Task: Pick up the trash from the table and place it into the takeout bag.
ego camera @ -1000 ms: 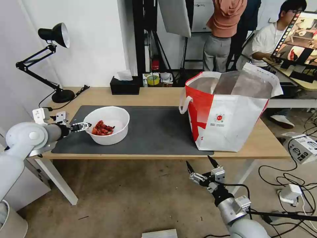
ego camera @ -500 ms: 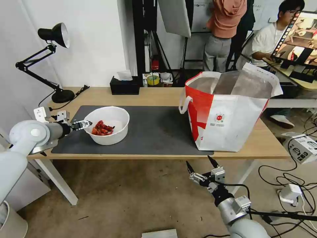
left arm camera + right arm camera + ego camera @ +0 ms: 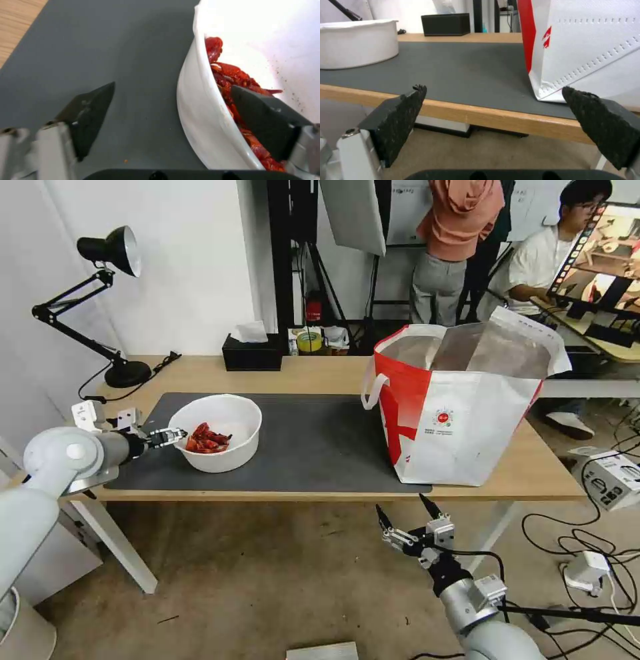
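The left gripper (image 3: 175,434) reaches in from the near-left corner of the table (image 3: 313,373) and straddles the near-left rim of the white bowl (image 3: 227,450), its fingers spread wide. In the left wrist view, one finger (image 3: 91,110) hangs outside the bowl's wall above the dark grey mat (image 3: 100,50), well apart from the wall, while the other finger (image 3: 263,117) sits inside the bowl, just above the red shell scraps (image 3: 233,77). The rim runs between the two fingers and neither pad presses on it, so the gripper has hold of nothing.

The white bowl stands upright on the mat directly ahead of the left gripper, with the red shell scraps (image 3: 207,440) heaped on the side nearest that gripper. Beyond the bowl, far across the mat from the left gripper, the takeout bag (image 3: 467,433) stands open on the right end of the table, its foil lining showing and a white loop handle facing the bowl.

The right gripper (image 3: 405,515) is held level just off the table's front edge, slightly above the table top, in front of the takeout bag, with its fingers spread wide and empty. In the right wrist view, the table edge (image 3: 493,116) lies just ahead between its two fingers (image 3: 400,110), the bag's lower corner (image 3: 586,50) rises ahead toward one finger, and the bowl (image 3: 356,45) sits farther off toward the other. A black tissue box (image 3: 252,355) rests at the table's far edge, beyond the bowl.
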